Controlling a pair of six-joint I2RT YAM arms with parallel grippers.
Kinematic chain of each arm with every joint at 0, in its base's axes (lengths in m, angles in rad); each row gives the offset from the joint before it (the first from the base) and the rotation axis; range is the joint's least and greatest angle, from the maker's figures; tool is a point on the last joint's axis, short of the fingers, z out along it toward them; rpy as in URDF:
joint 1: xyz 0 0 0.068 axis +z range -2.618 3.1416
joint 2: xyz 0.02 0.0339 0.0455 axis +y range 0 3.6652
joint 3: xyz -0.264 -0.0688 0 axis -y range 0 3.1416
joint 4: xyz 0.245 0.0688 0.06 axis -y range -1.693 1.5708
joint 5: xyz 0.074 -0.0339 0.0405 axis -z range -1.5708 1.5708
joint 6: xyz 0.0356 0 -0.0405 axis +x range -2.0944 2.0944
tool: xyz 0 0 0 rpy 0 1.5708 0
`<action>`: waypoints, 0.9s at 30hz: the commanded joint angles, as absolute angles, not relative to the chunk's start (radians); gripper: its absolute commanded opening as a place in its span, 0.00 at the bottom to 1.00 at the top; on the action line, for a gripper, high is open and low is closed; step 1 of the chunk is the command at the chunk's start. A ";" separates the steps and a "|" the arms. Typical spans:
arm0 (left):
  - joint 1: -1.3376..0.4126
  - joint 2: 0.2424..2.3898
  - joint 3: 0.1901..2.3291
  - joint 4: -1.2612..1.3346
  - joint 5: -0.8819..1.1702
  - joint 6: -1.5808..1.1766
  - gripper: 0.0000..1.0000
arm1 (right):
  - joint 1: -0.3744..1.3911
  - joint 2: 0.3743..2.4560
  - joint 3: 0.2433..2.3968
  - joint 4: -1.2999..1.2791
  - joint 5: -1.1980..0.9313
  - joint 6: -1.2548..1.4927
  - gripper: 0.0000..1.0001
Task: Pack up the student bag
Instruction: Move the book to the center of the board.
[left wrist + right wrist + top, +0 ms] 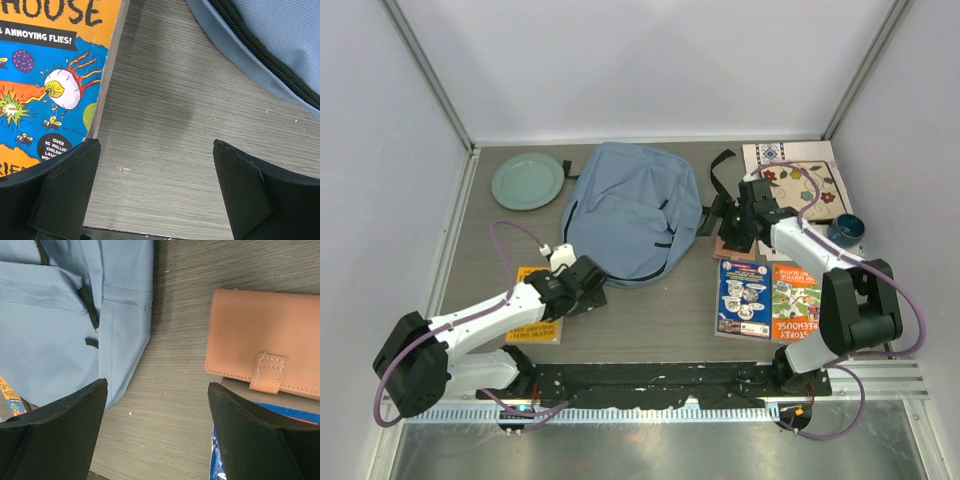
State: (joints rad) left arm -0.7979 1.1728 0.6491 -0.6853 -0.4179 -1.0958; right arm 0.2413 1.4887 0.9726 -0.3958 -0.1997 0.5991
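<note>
The student bag (625, 210), a light blue-grey backpack, lies flat in the middle of the table with its dark zipper lines shut. My left gripper (588, 295) hovers just off the bag's near-left edge. In the left wrist view it is open (155, 150) over bare table, with the bag's zipper edge (270, 45) to the upper right. My right gripper (730, 225) sits at the bag's right side. In the right wrist view it is open (157, 385), nothing between its fingers, the bag (65, 315) on its left.
An orange and blue book (50, 75) lies left of the left gripper. A brown wallet (265, 340) rests just behind a blue book by the right gripper. Two picture books (770, 300), a patterned book (800, 185), a dark cup (845, 230) and a green plate (527, 181) also lie about.
</note>
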 commanded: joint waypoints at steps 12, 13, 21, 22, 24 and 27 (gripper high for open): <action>-0.750 1.012 0.572 -0.737 -0.503 -1.088 0.99 | 0.235 1.756 1.091 -0.187 -0.328 0.629 0.87; -0.743 1.015 0.568 -0.717 -0.479 -1.080 1.00 | 0.233 1.762 1.092 -0.183 -0.331 0.630 0.87; -0.735 1.084 0.572 -0.559 -0.368 -0.999 1.00 | 0.235 1.786 1.103 -0.163 -0.341 0.643 0.87; -0.735 1.094 0.574 -0.555 -0.368 -1.003 1.00 | 0.235 1.786 1.104 -0.160 -0.342 0.643 0.87; -0.730 1.129 0.580 -0.545 -0.373 -1.003 1.00 | 0.233 1.789 1.106 -0.156 -0.336 0.644 0.87; -0.687 1.183 0.580 -0.537 -0.356 -0.994 1.00 | 0.233 1.805 1.117 -0.153 -0.325 0.646 0.87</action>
State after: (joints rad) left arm -0.7292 1.1316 0.5709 -0.5968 -0.3775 -1.0210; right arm 0.2379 1.7912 1.0687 -0.1936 -0.3241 0.6350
